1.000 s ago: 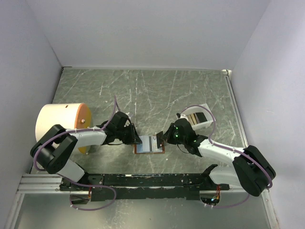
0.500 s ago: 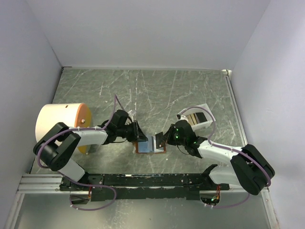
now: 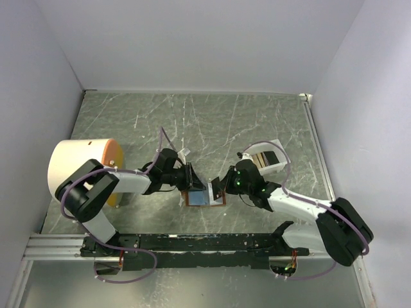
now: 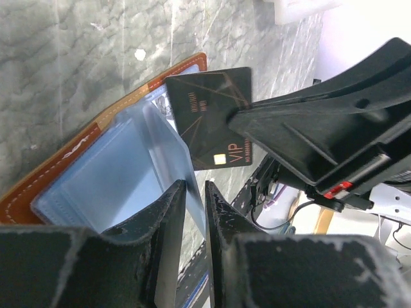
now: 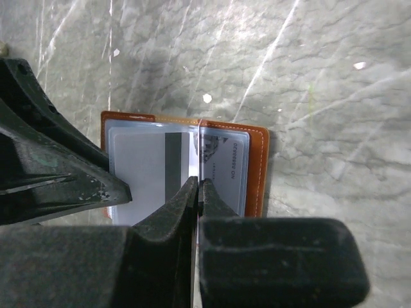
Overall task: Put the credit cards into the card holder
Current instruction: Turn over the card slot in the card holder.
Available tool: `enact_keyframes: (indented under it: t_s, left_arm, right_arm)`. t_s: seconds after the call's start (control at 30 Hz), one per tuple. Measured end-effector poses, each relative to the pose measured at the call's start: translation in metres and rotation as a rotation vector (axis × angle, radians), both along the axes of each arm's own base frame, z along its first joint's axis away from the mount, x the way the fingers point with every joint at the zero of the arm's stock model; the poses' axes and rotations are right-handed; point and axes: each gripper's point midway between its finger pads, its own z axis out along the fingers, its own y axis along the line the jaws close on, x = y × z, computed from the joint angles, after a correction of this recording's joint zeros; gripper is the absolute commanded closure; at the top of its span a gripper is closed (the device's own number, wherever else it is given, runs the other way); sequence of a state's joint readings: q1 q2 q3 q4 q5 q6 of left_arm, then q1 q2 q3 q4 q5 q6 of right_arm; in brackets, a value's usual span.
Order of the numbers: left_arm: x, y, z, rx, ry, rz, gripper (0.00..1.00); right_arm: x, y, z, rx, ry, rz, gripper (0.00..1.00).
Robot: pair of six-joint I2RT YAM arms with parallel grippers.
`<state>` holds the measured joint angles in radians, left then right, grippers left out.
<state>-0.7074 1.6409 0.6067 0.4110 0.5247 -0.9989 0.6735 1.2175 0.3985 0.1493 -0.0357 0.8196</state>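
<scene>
Right fingers (image 5: 168, 217) clamp the credit card (image 4: 212, 122) over the card holder (image 4: 38, 179), left fingers (image 4: 164, 218) pinching its sleeve (image 4: 160, 141).

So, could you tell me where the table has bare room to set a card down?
The far table, from the back wall down to the cylinder and white tray, is bare. It is crowded between those two, where the left gripper and right gripper meet over the card holder.

One card holder (image 4: 76, 156), one dark card (image 4: 215, 115), one tray (image 3: 273, 144), two pincers (image 4: 195, 187) (image 5: 198, 183)
</scene>
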Motion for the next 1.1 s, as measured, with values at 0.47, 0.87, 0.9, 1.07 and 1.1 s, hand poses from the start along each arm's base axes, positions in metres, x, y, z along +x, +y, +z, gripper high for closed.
enact_keyframes:
  t_s: [0.47, 0.87, 0.9, 1.07, 1.1]
  left_arm:
    - [0.007, -0.036, 0.026, -0.043, -0.075, -0.066, 0.65]
    - [0.011, -0.035, 0.010, 0.089, -0.084, -0.057, 0.74]
    - [0.017, -0.032, 0.009, 0.131, -0.097, -0.041, 0.76]
    - [0.032, -0.016, 0.011, 0.254, -0.153, 0.018, 0.84]
    - [0.032, -0.011, 0.009, 0.280, -0.159, 0.027, 0.84]
  right_arm:
    - [0.004, -0.039, 0.034, -0.128, -0.088, -0.101, 1.00]
    - [-0.001, -0.056, 0.064, -0.109, -0.146, -0.166, 1.00]
    - [-0.001, -0.055, 0.069, -0.089, -0.155, -0.166, 1.00]
    - [-0.004, -0.039, 0.077, 0.041, -0.168, -0.143, 1.00]
    - [-0.006, -0.036, 0.075, 0.062, -0.159, -0.138, 1.00]
